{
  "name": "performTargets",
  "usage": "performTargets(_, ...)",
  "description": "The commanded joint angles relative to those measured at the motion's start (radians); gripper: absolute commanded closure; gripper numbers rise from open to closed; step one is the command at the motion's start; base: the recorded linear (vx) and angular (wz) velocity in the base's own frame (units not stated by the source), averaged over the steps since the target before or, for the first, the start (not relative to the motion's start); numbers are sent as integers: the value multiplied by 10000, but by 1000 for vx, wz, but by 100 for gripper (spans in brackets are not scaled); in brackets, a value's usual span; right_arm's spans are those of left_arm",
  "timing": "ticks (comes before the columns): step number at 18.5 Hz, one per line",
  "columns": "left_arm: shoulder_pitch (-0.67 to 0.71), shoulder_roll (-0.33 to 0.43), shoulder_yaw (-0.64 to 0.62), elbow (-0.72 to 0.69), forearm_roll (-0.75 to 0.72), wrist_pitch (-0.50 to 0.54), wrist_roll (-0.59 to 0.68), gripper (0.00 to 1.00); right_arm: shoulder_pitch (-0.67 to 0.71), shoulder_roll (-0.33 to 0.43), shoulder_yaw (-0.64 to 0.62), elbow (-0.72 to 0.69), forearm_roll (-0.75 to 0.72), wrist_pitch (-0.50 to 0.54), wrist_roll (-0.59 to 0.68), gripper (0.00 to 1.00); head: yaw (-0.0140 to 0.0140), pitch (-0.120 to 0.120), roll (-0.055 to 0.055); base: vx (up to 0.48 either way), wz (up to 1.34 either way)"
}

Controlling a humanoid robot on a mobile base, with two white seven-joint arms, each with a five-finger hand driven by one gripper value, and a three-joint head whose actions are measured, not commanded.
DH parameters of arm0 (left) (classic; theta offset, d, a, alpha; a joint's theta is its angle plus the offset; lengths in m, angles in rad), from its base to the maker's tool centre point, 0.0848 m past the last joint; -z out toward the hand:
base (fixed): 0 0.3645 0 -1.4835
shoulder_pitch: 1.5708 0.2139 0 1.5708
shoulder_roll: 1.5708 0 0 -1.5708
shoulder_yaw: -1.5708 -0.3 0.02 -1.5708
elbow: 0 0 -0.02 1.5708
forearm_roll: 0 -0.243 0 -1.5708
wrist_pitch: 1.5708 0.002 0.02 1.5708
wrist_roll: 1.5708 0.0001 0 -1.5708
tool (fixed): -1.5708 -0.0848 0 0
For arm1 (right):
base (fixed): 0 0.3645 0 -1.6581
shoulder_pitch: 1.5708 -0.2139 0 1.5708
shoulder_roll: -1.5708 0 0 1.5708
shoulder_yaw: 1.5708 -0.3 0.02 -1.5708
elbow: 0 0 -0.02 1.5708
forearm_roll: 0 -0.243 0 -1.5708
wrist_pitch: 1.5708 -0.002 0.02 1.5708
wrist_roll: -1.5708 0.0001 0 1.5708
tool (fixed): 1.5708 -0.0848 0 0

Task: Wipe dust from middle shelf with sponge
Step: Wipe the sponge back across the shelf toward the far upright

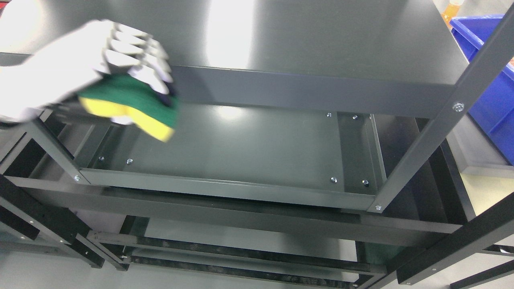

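**Sponge held at the shelf's left front corner**

A yellow-and-green sponge (130, 107) is clasped in the left hand (100, 60), whose fingers are curled over its green face. It is held above the left end of the middle shelf (241, 148), just beside the top shelf's front rail (305, 90). A blue bin (492, 76) is seen at the right, its contents hidden.
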Motion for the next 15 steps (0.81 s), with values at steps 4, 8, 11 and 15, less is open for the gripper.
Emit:
performTargets(4,-368,-6753,-1638,621,-4310,8,-311,100,0,-175,11,-175,0,-7,6,0,0,0,0,0,0)
performTargets(8,-155,-8348,-1667,929,-5617,8,-296,100,0,-175,11,-175,0,-7,6,0,0,0,0,0,0)
performTargets(11,855,-8348,-1973,929,-5619,8,-265,100,0,-175,-4,-175,0,-7,6,0,0,0,0,0,0)
performTargets(15,3583,-8348,-1488,945,-5542,8,-143,99,0,-175,11,-175,0,-7,6,0,0,0,0,0,0)
